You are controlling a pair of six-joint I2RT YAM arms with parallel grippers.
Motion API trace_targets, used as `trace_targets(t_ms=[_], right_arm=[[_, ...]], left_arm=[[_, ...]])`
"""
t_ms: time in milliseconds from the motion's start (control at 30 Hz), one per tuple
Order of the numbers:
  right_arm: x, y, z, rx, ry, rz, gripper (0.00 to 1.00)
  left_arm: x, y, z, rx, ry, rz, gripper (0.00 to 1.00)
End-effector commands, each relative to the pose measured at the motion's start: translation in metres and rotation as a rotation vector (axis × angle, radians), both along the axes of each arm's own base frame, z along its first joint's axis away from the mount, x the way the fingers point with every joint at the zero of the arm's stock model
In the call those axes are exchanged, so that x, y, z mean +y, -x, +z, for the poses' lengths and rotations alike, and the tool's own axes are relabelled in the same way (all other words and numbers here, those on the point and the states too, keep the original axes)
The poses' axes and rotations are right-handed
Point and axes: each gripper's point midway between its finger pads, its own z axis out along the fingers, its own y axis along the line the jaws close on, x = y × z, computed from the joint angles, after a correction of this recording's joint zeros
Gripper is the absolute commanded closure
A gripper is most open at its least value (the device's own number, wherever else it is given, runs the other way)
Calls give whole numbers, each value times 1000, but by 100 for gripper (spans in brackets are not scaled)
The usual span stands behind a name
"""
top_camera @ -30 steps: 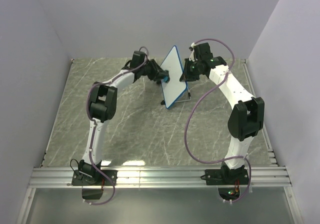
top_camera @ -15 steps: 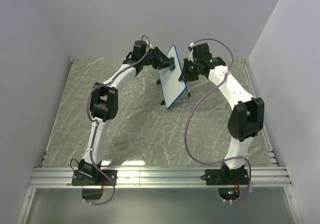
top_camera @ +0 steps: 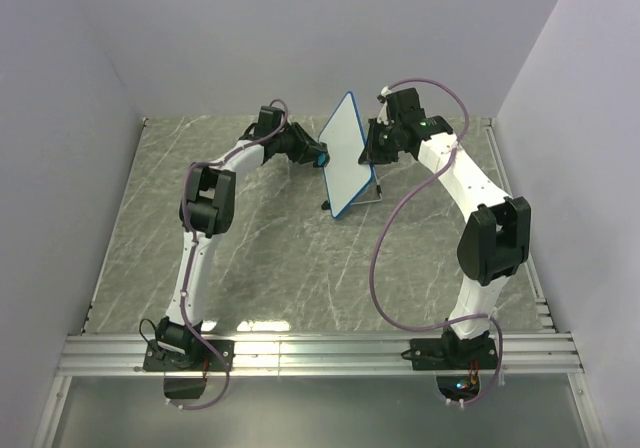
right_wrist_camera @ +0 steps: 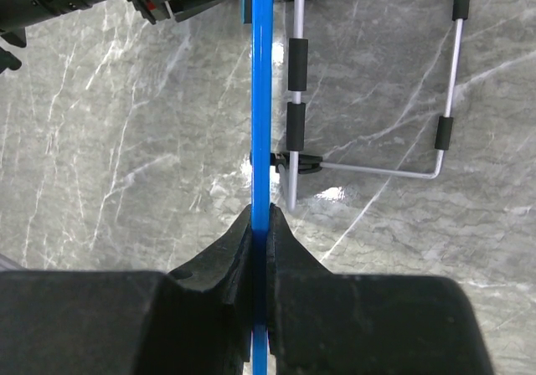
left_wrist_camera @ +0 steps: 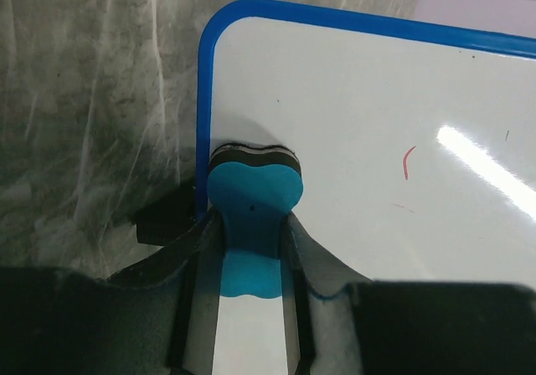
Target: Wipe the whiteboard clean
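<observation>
While the right gripper (right_wrist_camera: 261,224) clamped the blue-rimmed white whiteboard (top_camera: 348,158) by its edge to steady it, the left gripper (left_wrist_camera: 249,254), closed around a blue foam eraser (left_wrist_camera: 254,189), pressed it to the board.

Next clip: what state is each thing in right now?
whiteboard: upright, faint red marks on it.
eraser: clamped, at the board's face near its rim.
left gripper: shut on eraser.
right gripper: shut on whiteboard's edge.
wire stand: folded out behind the board.

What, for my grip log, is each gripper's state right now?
Left gripper: shut on the blue eraser.
Right gripper: shut on the rim of the whiteboard.
</observation>
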Motion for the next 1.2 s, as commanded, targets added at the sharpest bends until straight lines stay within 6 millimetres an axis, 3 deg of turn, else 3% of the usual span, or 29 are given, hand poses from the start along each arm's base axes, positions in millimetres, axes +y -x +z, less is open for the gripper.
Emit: trace_targets(t_ms=[0, 233, 333, 500, 567, 667, 800, 933, 1033, 1167], right_arm=[[28, 68, -49, 257, 30, 160, 100], [30, 74, -53, 267, 40, 176, 100], [31, 79, -56, 274, 46, 184, 100], [34, 88, -58, 278, 55, 201, 100], [34, 91, -60, 282, 59, 206, 100], [33, 93, -63, 288, 65, 208, 100], [33, 93, -63, 283, 72, 212, 100], [33, 92, -62, 282, 72, 212, 100], [34, 91, -62, 281, 69, 214, 100], [35, 90, -60, 278, 63, 215, 100]], left_arm=[[-12, 9, 17, -47, -27, -48, 100], [-28, -9, 123, -290, 108, -89, 100], [-30, -17, 144, -321, 136, -79, 100], [-30, -22, 152, -335, 174, -73, 100], [-29, -23, 150, -331, 175, -70, 100], [-22, -28, 132, -289, 168, -53, 100], [-13, -27, 79, -187, 114, -39, 100], [-4, -14, 24, -82, 37, -39, 100], [3, -8, 5, -41, 9, -38, 100], [9, -7, -5, -20, -10, -41, 100]])
